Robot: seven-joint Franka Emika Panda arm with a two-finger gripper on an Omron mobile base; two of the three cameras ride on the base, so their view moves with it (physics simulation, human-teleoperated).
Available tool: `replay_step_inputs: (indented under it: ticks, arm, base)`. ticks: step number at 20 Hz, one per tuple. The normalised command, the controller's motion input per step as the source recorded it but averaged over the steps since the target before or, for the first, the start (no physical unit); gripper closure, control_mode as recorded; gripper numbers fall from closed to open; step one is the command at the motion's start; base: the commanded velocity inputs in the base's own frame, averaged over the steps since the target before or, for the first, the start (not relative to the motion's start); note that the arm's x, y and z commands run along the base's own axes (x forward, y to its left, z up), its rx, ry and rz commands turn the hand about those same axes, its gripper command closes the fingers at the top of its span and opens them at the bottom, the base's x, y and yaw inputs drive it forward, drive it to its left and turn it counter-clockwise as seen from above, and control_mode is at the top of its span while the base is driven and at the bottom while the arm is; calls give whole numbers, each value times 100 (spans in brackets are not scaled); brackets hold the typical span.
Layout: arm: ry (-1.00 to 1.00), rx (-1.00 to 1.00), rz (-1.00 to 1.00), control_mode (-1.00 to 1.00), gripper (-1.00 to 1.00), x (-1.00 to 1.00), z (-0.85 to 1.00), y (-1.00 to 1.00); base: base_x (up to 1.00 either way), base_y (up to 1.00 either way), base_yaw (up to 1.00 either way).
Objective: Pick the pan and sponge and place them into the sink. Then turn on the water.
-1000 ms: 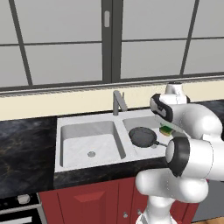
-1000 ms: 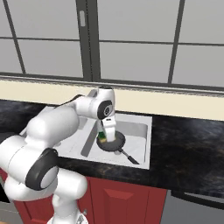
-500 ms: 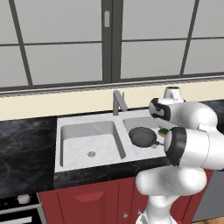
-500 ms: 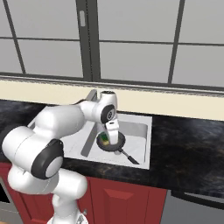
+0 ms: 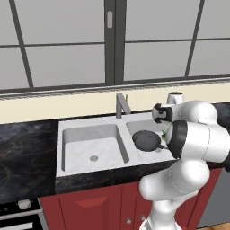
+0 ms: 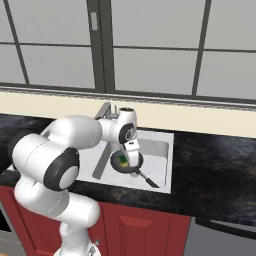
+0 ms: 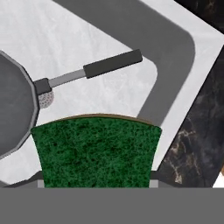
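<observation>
Green-faced sponge (image 7: pixel 96 151) sits clamped in the gripper (image 6: pixel 131 159), held just above the right basin of the sink (image 5: pixel 90 130). Below it, the black pan (image 7: pixel 13 109) rests on the basin floor, handle outward.

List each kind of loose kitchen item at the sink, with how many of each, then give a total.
pan: 1
sponge: 1
Total: 2
</observation>
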Motion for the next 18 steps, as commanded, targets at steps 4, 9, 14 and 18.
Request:
replay_step_inputs:
  ticks: [4, 9, 14, 18]
  arm:
    - [-2, 2, 5, -100, 100, 21, -18, -8]
    - [-3, 1, 3, -100, 100, 25, -17, 0]
    - [-1, 0, 3, -100, 100, 25, -22, 0]
    - [0, 0, 3, -100, 100, 21, -26, -1]
  base:
    - [0, 0, 0]
    - [0, 0, 0]
    - [0, 0, 0]
    - [0, 0, 0]
